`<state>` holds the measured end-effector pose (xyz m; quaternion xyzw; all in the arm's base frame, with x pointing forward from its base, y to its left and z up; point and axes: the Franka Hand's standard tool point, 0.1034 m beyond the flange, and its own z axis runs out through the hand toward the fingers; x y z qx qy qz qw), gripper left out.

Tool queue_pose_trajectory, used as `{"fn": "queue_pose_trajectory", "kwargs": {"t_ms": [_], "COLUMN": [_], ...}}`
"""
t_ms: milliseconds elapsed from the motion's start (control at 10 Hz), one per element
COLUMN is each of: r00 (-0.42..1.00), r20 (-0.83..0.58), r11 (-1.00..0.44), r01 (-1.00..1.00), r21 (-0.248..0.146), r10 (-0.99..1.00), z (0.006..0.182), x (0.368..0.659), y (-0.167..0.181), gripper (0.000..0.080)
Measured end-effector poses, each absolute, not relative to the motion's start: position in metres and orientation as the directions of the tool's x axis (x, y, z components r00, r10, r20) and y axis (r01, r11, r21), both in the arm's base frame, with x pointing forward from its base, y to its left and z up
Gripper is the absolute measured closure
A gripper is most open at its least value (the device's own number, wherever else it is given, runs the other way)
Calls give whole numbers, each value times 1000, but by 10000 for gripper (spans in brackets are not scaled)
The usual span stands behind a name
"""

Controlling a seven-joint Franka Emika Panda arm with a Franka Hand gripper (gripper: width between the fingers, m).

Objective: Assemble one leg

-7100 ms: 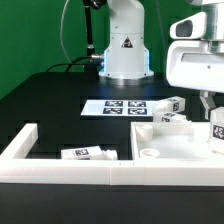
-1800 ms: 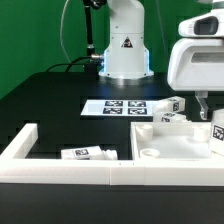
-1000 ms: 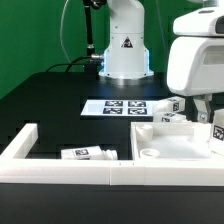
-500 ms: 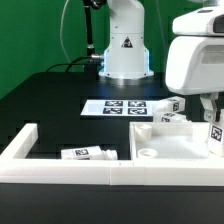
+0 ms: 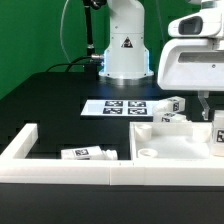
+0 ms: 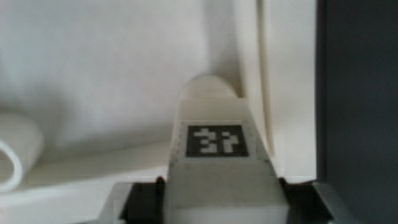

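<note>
My gripper (image 5: 214, 114) is at the exterior view's right edge, shut on a leg (image 5: 218, 134), a short white post with a marker tag, held upright over the right end of the large white panel (image 5: 172, 146). In the wrist view the leg (image 6: 217, 135) sits between my two dark fingers (image 6: 143, 200), above the white panel (image 6: 107, 70). A round hole (image 6: 11, 150) in the panel lies off to one side of the leg. I cannot tell whether the leg's lower end touches the panel.
Two more legs (image 5: 171, 103) (image 5: 167, 118) lie behind the panel, and another (image 5: 88, 153) lies inside the long white L-shaped wall (image 5: 55, 168). The marker board (image 5: 118, 107) lies in front of the robot base (image 5: 125, 55). Dark table (image 6: 365, 100) borders the panel.
The wrist has turned over the last second. The leg stays gripped and upright at the panel's right end.
</note>
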<state>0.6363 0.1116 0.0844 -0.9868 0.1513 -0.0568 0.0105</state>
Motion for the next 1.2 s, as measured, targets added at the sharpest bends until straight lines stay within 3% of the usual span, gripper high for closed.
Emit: {"fn": "queue_pose_trajectory", "kwargs": {"t_ms": [500, 600, 700, 800, 900, 1000, 1200], "r00": [735, 716, 731, 751, 788, 837, 928], "r20": [62, 59, 61, 63, 64, 62, 73], "r11": [-738, -718, -734, -754, -790, -839, -931], "r01": [-672, -692, -676, -654, -610, -543, -365], "r21": [-65, -68, -66, -64, -57, -43, -23], "r10": [-675, -696, -680, -657, -613, -544, -365], "z": [84, 83, 83, 83, 82, 81, 81], "x": [638, 638, 638, 638, 637, 635, 635], "y": [115, 115, 115, 115, 115, 117, 116], "gripper": [508, 427, 427, 229, 229, 167, 153]}}
